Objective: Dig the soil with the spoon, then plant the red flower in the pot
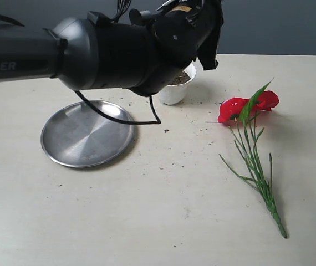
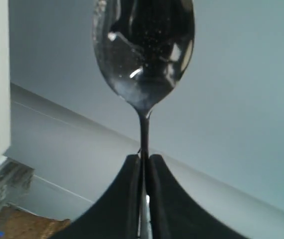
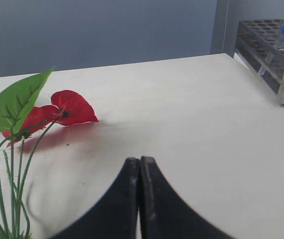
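Note:
My left gripper (image 2: 144,157) is shut on the thin handle of the steel spoon (image 2: 144,50), whose bowl is raised toward the wall with only fine specks on it. In the exterior view the left arm (image 1: 119,52) hangs over the white pot (image 1: 174,91) and hides part of it; dark soil (image 1: 179,79) shows inside. The red flower (image 1: 246,105) lies flat on the table to the right, its green stems (image 1: 258,172) running toward the front. My right gripper (image 3: 140,160) is shut and empty, low over the table beside the flower's petals (image 3: 70,107) and leaf (image 3: 17,99).
A round steel plate (image 1: 86,133) lies at the left of the table. Soil crumbs (image 1: 166,131) are scattered between plate, pot and flower. A metal test-tube rack (image 3: 274,50) stands at the table's far corner in the right wrist view.

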`<action>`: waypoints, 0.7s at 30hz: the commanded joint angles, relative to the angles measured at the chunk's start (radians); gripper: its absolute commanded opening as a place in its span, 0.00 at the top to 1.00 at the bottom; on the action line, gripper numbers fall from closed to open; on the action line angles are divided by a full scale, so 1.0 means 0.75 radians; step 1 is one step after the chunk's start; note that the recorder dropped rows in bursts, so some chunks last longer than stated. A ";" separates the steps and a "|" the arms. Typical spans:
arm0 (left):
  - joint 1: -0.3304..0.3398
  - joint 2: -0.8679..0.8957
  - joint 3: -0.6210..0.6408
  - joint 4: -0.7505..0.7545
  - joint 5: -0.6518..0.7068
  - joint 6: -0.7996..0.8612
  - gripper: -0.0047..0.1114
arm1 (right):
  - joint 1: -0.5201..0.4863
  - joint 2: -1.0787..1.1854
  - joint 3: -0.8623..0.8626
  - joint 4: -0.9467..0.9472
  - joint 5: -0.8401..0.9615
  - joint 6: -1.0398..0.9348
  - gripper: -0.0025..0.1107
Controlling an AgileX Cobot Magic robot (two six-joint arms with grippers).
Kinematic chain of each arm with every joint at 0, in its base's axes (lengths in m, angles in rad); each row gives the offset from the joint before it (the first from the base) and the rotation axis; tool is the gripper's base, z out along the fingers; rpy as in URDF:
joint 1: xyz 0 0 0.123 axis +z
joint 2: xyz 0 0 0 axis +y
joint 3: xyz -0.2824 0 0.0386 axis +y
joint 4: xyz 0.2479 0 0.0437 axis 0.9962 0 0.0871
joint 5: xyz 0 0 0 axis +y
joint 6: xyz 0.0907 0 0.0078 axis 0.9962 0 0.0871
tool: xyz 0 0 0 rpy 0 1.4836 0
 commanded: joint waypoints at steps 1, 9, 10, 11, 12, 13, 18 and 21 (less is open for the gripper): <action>0.003 -0.009 -0.017 0.053 -0.113 -0.192 0.96 | -0.006 -0.005 0.003 0.001 -0.007 -0.001 0.98; 0.003 0.116 -0.017 0.313 -0.434 -0.855 0.96 | -0.006 -0.005 0.003 0.001 -0.007 -0.001 0.98; 0.003 0.135 -0.017 0.337 -0.478 -0.931 0.96 | -0.006 -0.005 0.003 0.001 -0.007 -0.001 0.98; 0.003 0.153 -0.017 0.356 -0.528 -0.982 0.96 | -0.006 -0.005 0.003 0.001 -0.007 -0.001 0.98; 0.003 0.168 -0.017 0.370 -0.580 -1.033 0.96 | -0.006 -0.005 0.003 0.001 -0.007 -0.001 0.98; 0.003 0.180 -0.017 0.382 -0.627 -1.079 0.96 | -0.006 -0.005 0.003 0.001 -0.007 -0.001 0.98; 0.003 0.226 -0.017 0.387 -0.736 -1.218 0.96 | -0.006 -0.005 0.003 0.001 -0.007 -0.001 0.98; 0.003 0.256 -0.017 0.387 -0.769 -1.285 0.96 | -0.006 -0.005 0.003 0.001 -0.007 -0.001 0.98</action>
